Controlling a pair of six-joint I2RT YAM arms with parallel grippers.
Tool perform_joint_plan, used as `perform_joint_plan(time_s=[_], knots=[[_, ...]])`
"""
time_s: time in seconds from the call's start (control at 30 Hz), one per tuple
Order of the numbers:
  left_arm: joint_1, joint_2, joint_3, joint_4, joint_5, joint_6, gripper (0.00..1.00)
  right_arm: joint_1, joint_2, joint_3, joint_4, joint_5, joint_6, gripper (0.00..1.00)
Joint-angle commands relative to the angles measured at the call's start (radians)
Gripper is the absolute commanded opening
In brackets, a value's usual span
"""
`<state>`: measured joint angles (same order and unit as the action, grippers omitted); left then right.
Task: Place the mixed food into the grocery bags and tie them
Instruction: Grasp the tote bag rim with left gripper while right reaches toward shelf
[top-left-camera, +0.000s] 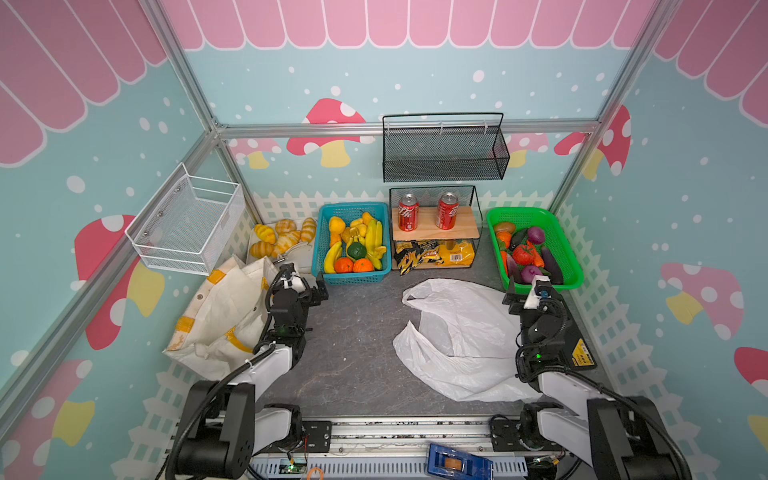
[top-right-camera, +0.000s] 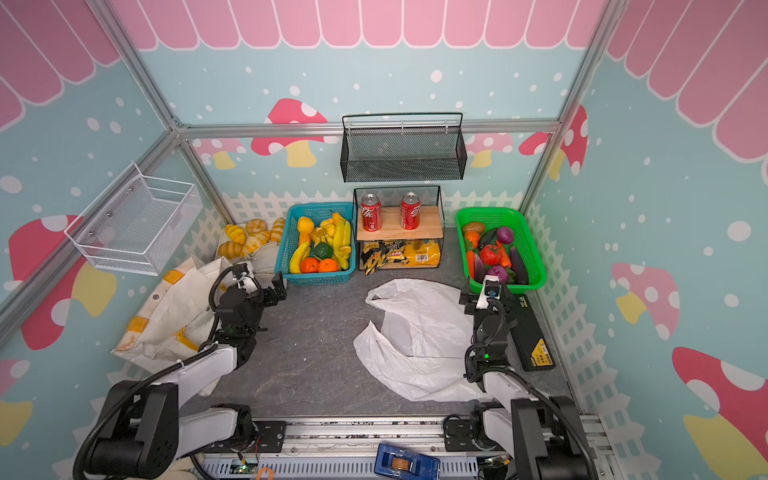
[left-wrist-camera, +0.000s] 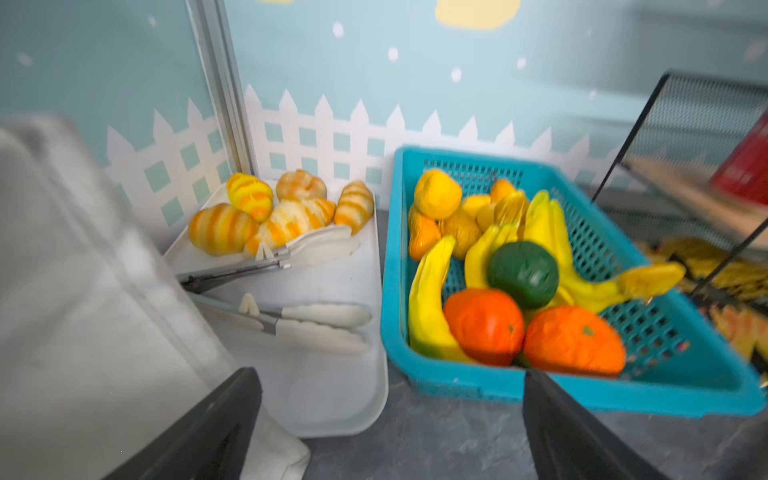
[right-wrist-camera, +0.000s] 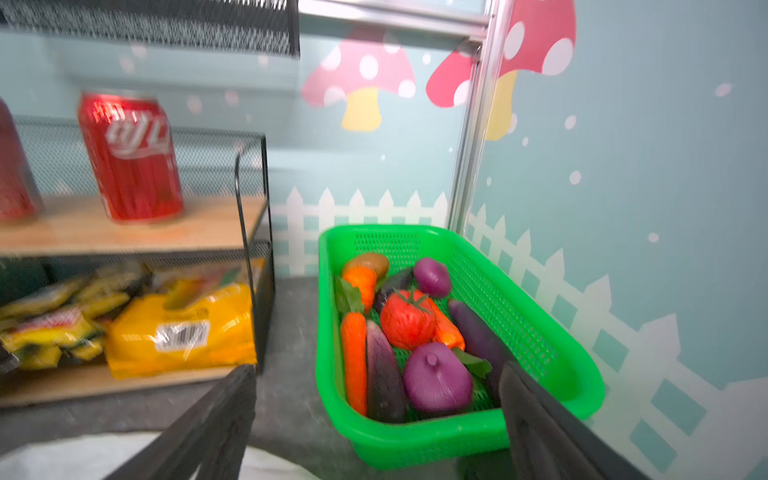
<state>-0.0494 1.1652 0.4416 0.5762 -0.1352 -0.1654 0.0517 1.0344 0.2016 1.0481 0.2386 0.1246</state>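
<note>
1. Left gripper (left-wrist-camera: 388, 376): your jaws stand wide apart with nothing between them. They point toward the back wall, just in front of the blue basket (left-wrist-camera: 665, 386) and the white tray (left-wrist-camera: 332, 395).
2. Right gripper (right-wrist-camera: 379, 370): your jaws are spread too and grip nothing. They sit at the near end of the green basket (right-wrist-camera: 536, 328).
3. In that basket the carrot (right-wrist-camera: 354, 361) and the eggplant (right-wrist-camera: 384, 374) lie side by side and touching. Their long axes run along the basket's length toward the back wall. The tomato (right-wrist-camera: 407, 320) sits just behind them, stem up.
4. On the lower shelf of the black wire rack (top-left-camera: 478, 216), the black-and-yellow packet (top-left-camera: 413, 255) and the orange-yellow packet (top-left-camera: 455, 254) lie flat, long axes across the shelf.
5. The white plastic bag (top-left-camera: 461, 332) lies flat on the table by your right arm, loop handles toward the table's middle.
6. The canvas tote (top-left-camera: 220, 316) slumps beside your left arm against the wall; you cannot tell which way its mouth faces.
</note>
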Motion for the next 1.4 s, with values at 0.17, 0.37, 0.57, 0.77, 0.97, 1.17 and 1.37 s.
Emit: perform_joint_plan(time_s=[0.17,0.37,0.57,0.77,0.97,1.17,1.37], knots=[[-0.231,-0.084,0.136,-0.400,0.174,-0.403,0.89,0.241,0.008,0.263,-0.666,-0.081,0.188,0.88],[-0.557,0.046,0.298,-0.720,0.189,-0.310,0.84,0.294,0.136,0.353,-0.859,-0.361,0.220,0.88],[-0.613,0.034,0.445,-1.019,-0.018,-0.272,0.80,0.377,0.189,0.434,-0.876,-0.374,0.173,0.88],[-0.573,-0.051,0.762,-1.490,-0.203,-0.190,0.84,0.418,0.224,0.443,-0.782,-0.427,0.176,0.88],[-0.260,-0.080,0.951,-1.812,-0.245,-0.083,0.84,0.424,0.228,0.376,-0.650,-0.427,0.169,0.89],[-0.024,-0.057,0.898,-1.826,-0.337,0.058,0.84,0.423,0.237,0.353,-0.612,-0.435,0.143,0.91],[0.076,-0.014,0.842,-1.718,-0.375,0.083,0.78,0.423,0.233,0.339,-0.580,-0.476,0.155,0.92]])
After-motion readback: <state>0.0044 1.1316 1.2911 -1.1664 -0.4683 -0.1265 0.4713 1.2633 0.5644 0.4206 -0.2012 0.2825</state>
